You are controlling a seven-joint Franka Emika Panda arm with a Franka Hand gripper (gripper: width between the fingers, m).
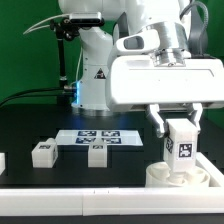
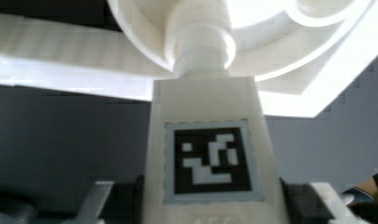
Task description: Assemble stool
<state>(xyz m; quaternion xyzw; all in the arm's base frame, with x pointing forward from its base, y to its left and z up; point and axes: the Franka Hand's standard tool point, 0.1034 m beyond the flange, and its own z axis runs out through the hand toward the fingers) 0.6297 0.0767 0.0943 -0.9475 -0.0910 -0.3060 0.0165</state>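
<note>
The round white seat (image 1: 185, 176) lies at the front of the table, on the exterior view's right. A white leg (image 1: 182, 146) with a black-and-white tag stands upright on it. My gripper (image 1: 180, 130) is shut on this leg from above, one finger on each side. In the wrist view the leg (image 2: 212, 150) runs from my gripper (image 2: 211, 208) down to the seat (image 2: 257, 45), and its round peg meets a socket there. Whether the peg is fully in cannot be told. Two more legs (image 1: 42, 153) (image 1: 97, 153) lie loose on the black table, toward the exterior view's left.
The marker board (image 1: 95, 137) lies flat behind the loose legs. A long white bar (image 1: 70, 192) edges the table's front. Another small white piece (image 1: 2, 161) shows at the left edge. The arm's base (image 1: 95, 75) stands at the back.
</note>
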